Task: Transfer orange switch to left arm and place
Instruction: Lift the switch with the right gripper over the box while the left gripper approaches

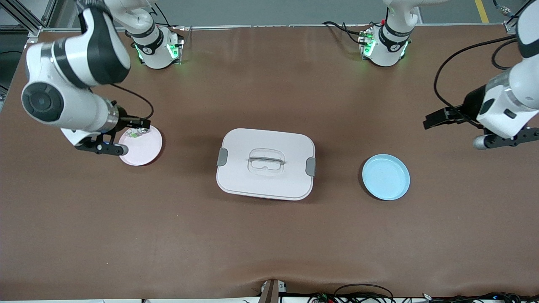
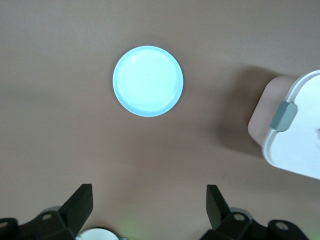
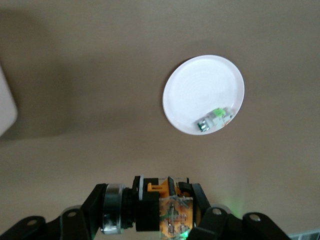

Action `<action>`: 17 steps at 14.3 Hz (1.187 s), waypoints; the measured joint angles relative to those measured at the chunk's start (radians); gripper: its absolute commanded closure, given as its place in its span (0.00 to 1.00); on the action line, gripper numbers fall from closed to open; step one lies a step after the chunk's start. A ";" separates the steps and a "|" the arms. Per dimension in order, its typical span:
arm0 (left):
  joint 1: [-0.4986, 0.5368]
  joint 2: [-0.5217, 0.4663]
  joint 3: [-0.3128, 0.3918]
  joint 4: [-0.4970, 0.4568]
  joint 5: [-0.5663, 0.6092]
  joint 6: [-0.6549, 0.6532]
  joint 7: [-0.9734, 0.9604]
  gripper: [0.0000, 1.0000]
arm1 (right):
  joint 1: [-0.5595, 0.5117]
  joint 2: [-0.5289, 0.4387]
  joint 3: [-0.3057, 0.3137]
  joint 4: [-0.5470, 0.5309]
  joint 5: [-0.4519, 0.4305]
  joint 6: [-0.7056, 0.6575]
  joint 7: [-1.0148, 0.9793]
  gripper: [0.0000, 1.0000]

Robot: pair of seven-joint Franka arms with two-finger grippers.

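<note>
We see a broad brown counter (image 1: 269, 235) under even, soft light. Above its top edge runs a grey floor (image 1: 269, 10) with a yellow line (image 1: 481, 10). Aluminium framing (image 1: 25, 19) stands at one corner, and loose cables (image 1: 362, 292) trail along the nearest edge.

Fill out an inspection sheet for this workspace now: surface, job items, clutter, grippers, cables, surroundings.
Surface: brown table, bare around the items.
Job's things: orange switch held in the right gripper, above the table beside the pink plate; white box mid-table, lid on; blue plate holds nothing.
Clutter: small green part on the pink plate.
Grippers: right shut on the switch; left gripper open, moving over the table near the blue plate.
Cables: black cable looping to the left arm.
Surroundings: wires along the table's near edge.
</note>
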 measured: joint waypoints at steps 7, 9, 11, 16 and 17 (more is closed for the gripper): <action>-0.027 0.004 -0.063 0.000 -0.051 0.002 -0.194 0.00 | 0.134 0.038 0.001 0.133 0.251 -0.028 0.386 0.72; -0.025 0.009 -0.062 0.000 -0.075 0.003 -0.203 0.00 | 0.135 0.064 0.000 0.168 0.357 -0.025 0.489 0.72; -0.025 0.013 -0.062 0.000 -0.107 0.003 -0.214 0.00 | 0.143 0.095 0.000 0.209 0.433 -0.020 0.576 0.72; -0.025 0.037 -0.062 0.005 -0.120 0.012 -0.188 0.00 | 0.218 0.151 0.001 0.262 0.569 0.141 0.803 0.71; -0.024 0.041 -0.062 0.006 -0.119 0.012 -0.186 0.00 | 0.235 0.159 0.001 0.264 0.597 0.183 0.842 0.71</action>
